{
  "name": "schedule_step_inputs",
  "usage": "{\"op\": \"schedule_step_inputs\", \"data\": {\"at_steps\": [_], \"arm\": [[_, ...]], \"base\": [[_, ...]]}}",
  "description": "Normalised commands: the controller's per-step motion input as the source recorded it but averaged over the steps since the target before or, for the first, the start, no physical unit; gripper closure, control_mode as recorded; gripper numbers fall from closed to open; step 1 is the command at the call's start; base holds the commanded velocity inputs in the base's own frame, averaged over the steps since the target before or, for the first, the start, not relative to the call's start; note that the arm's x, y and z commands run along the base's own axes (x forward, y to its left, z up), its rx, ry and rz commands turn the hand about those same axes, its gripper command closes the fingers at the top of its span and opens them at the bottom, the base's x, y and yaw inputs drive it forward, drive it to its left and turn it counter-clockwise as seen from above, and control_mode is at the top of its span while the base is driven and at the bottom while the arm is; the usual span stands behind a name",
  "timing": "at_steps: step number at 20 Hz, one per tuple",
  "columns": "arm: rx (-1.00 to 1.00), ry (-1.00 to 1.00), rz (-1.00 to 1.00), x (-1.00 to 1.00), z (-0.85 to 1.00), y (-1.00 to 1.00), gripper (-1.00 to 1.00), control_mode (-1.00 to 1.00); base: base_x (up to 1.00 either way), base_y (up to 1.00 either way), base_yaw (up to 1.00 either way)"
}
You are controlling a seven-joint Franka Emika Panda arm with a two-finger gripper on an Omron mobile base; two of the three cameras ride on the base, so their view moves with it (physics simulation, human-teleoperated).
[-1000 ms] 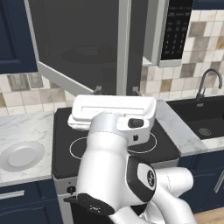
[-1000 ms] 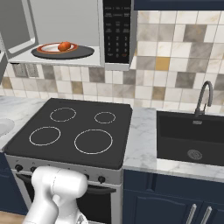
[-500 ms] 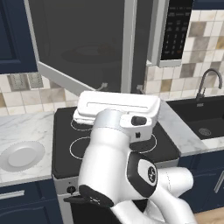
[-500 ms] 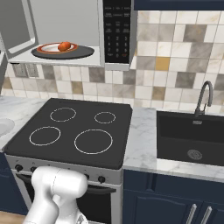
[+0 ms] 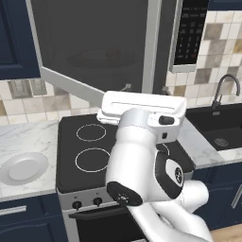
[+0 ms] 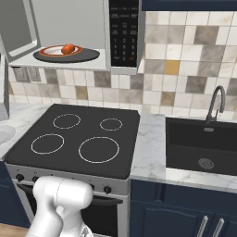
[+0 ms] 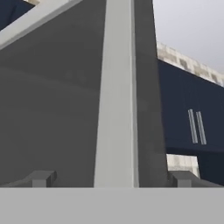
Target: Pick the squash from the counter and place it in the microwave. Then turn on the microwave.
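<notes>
Overhead, microwave (image 6: 69, 34) open, black stovetop (image 6: 81, 141), marble counter (image 6: 150, 148), tiled wall (image 6: 185, 69)

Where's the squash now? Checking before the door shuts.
Right base view, upper left: the squash sits on a plate inside the open microwave.

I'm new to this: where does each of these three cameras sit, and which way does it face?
Left base view: behind the arm's left, looking forward over the stovetop at the open microwave door; the white arm rises at lower right.
Right base view: behind the arm's right, facing the stovetop, sink and the squash inside the microwave; an arm joint shows at lower left.
Hand view: on the hand, pointing at the door's grey frame; open gripper at the bottom.
Both base views share stovetop, sink and microwave.
</notes>
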Motion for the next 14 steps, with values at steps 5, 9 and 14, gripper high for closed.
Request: {"op": "schedule_step_inputs", "data": {"at_steps": [5, 9, 14], "arm": [[0.0, 0.0, 0.0, 0.43, 0.0, -0.21, -1.0, -1.0], [0.0, 0.0, 0.0, 0.53, 0.0, -0.2, -1.0, -1.0], [0.01, 0.0, 0.0, 0.52, 0.0, -0.26, -1.0, -1.0]], "base": [[0.0, 0.0, 0.0], [0.0, 0.0, 0.0], [0.0, 0.0, 0.0]]}}
